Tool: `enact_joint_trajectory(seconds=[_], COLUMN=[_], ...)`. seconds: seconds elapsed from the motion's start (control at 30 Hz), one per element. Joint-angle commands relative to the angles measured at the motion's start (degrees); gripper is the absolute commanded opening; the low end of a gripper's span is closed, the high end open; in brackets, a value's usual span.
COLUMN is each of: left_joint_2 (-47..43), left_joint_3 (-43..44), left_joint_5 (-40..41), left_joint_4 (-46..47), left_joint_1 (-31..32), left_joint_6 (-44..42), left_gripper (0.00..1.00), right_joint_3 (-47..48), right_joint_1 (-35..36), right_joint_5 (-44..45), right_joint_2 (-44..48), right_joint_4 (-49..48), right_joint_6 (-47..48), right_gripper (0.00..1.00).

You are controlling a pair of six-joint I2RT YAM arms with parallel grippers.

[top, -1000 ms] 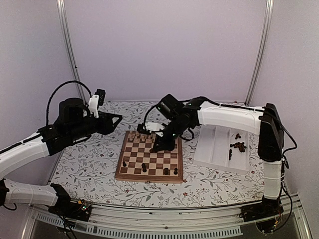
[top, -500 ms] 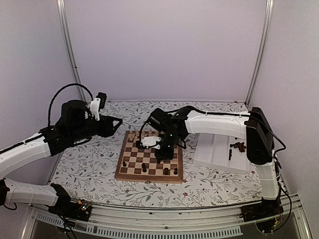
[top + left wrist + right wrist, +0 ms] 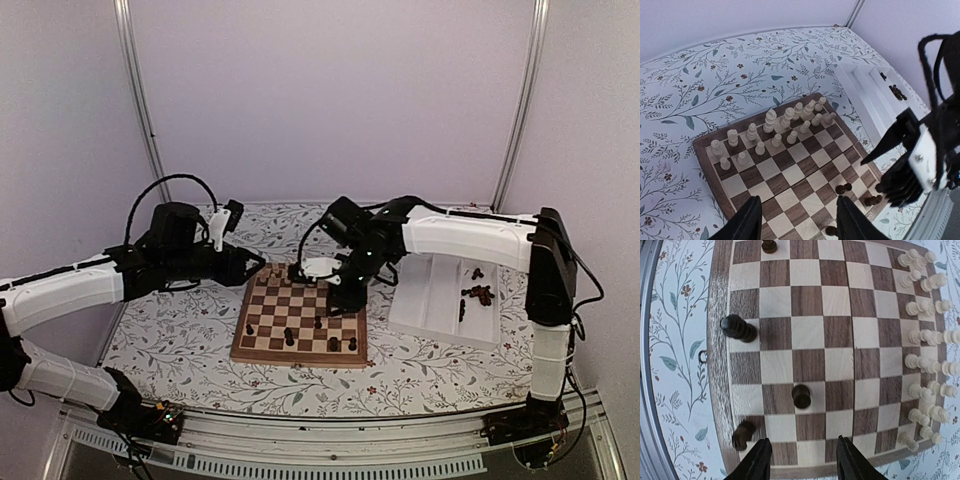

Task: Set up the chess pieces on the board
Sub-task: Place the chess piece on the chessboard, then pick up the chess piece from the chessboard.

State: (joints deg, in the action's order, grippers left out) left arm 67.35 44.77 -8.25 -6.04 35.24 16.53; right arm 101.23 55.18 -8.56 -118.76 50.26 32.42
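Observation:
The board [image 3: 262,352] lies mid-table, with several dark chess pieces on its near rows, one of them [image 3: 318,323] standing alone below my right gripper [image 3: 345,298]. In the right wrist view that gripper [image 3: 804,463] is open and empty above the board [image 3: 809,304], and a dark piece [image 3: 801,396] stands free just ahead of its fingertips. Two others [image 3: 739,328] [image 3: 744,434] stand near the board's edge. My left gripper [image 3: 260,268] hovers over the board's far left corner. It [image 3: 800,226] is open and empty, with dark pieces [image 3: 843,188] ahead to its right.
Cream chessmen [image 3: 771,120] fill the board's two far rows. A white ridged tray [image 3: 430,300] right of the board holds more dark pieces [image 3: 478,294]. Floral cloth covers the table, with purple walls behind.
My right gripper has opened and left a dark piece standing on the board, then lifted back a little. My left arm has swung right, toward the board's far left corner.

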Motion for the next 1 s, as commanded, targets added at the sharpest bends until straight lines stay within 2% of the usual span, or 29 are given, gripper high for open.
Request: enact_joint_trajectory(seconds=[0.0, 0.1, 0.17, 0.27, 0.4, 0.53, 0.63, 0.97], left_joint_2=[4.4, 9.1, 13.1, 19.6, 26.1, 30.2, 32.9, 40.5], left_joint_3=[4.7, 8.6, 11.7, 16.2, 20.0, 22.4, 24.4, 31.1], left_joint_5=[-6.7, -5.4, -4.0, -0.7, 3.0, 2.2, 1.6, -0.1], left_joint_4=[-3.4, -7.4, -10.8, -16.0, -19.4, -19.6, -19.6, -23.0], left_joint_1=[2.0, 6.3, 8.9, 11.8, 14.5, 15.3, 15.7, 16.5], left_joint_6=[-6.5, -10.8, -13.0, -15.4, -16.4, -16.4, -16.4, -16.4], left_gripper=[0.53, 0.52, 0.52, 0.51, 0.51, 0.51, 0.51, 0.46], right_joint_3=[-8.0, -14.9, -17.8, -25.1, -36.1, -43.8, -47.1, -48.2], right_joint_1=[-7.8, -16.9, -24.1, -36.1, -44.2, -45.5, -45.6, -45.9], right_joint_5=[0.8, -0.9, -7.3, -22.1, -29.7, -32.4, -30.5, -31.5], right_joint_2=[15.0, 22.9, 26.4, 31.6, 38.9, 45.0, 47.3, 45.8], right_joint_4=[-4.8, -9.1, -10.0, -13.7, -21.4, -27.6, -30.7, -31.1], right_joint_6=[1.8, 1.5, 0.4, -2.3, -3.3, -3.6, -2.7, -1.8], right_gripper=[0.52, 0.58, 0.58, 0.59, 0.59, 0.59, 0.59, 0.60])
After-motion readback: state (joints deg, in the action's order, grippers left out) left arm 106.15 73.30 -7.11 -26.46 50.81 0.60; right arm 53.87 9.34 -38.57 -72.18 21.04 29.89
